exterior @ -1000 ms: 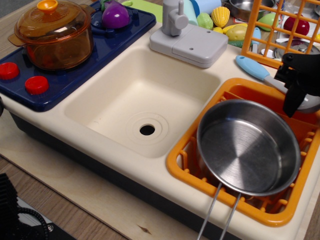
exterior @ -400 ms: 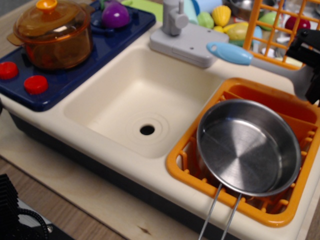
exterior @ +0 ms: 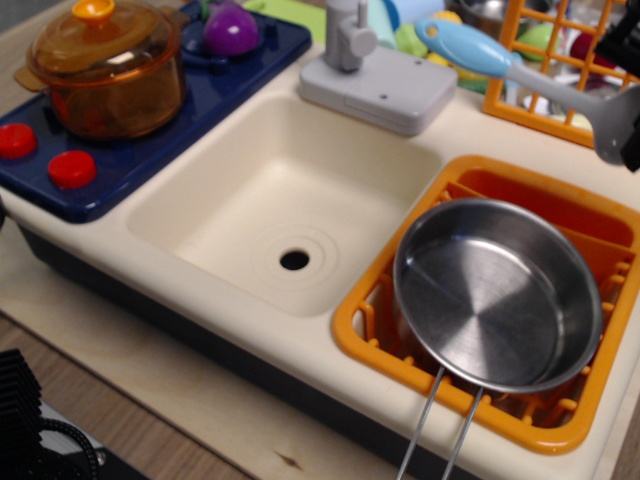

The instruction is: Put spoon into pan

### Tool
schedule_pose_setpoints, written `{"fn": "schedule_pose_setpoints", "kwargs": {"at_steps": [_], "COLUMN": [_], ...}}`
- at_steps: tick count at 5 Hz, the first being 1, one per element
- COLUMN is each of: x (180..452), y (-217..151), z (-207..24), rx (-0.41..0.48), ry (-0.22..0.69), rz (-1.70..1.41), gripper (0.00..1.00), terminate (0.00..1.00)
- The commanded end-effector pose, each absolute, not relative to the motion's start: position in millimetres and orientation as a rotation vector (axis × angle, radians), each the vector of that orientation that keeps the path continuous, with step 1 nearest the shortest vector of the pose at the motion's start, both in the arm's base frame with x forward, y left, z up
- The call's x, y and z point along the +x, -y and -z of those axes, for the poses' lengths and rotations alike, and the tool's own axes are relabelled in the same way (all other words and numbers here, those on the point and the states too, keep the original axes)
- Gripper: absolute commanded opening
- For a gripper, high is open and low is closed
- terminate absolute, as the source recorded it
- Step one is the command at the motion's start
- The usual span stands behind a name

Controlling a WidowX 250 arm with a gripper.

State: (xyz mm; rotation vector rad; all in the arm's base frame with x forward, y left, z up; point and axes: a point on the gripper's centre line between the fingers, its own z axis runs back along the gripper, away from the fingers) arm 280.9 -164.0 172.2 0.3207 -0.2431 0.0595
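The gripper (exterior: 628,95) sits at the right edge of the view, mostly cut off; only dark finger parts (exterior: 622,40) show. The fingers pinch the grey bowl end of the spoon (exterior: 520,75). The spoon is held clear of the counter, above and behind the pan. Its blue handle points left and slightly up, toward the faucet (exterior: 348,35), crossing in front of the orange rack (exterior: 550,60). The pan (exterior: 497,293) rests in the orange drainer (exterior: 480,190) to the right of the sink (exterior: 285,205), with its wire handle pointing toward the near edge. The pan holds nothing.
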Motion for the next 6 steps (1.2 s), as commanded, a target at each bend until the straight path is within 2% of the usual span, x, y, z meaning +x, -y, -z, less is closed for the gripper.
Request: {"fn": "schedule_pose_setpoints", "kwargs": {"at_steps": [1, 2, 3, 4, 5, 6], "x": [256, 230, 208, 199, 199, 199], "y": [167, 162, 158, 145, 145, 145], "z": [-195, -183, -172, -155, -155, -155], "rx": [0.306, 0.249, 0.25, 0.195, 0.195, 0.195], "ry": [0.288, 0.3, 0.334, 0.371, 0.371, 0.371], "rz": [-0.124, -0.194, -0.205, -0.199, -0.199, -0.199], "gripper": [0.0, 0.0, 0.0, 1.0, 1.0, 1.0], "terminate": [0.0, 0.0, 0.0, 0.0, 0.0, 1.0]}}
